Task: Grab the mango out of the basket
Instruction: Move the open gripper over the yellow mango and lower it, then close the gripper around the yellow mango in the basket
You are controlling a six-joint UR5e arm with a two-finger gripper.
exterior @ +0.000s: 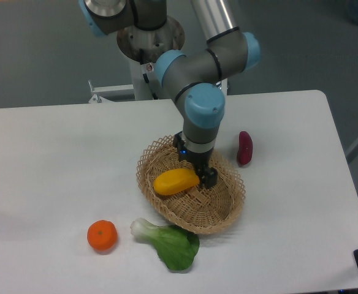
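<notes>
The mango (174,182) is a smooth yellow-orange oblong lying in the left half of the tan wicker basket (219,211). My gripper (202,176) points straight down into the basket at the mango's right end. Its dark fingers (208,177) are at that end, and the mango's tip is hidden behind them. I cannot tell whether the fingers are closed on the fruit or only beside it. The mango looks to be resting on the basket floor.
A round tangerine (102,236) lies front left of the basket. A green bok choy (170,244) lies against the basket's front rim. A dark red-purple sweet potato (244,147) lies to the basket's right. The arm's base (149,37) stands behind the table.
</notes>
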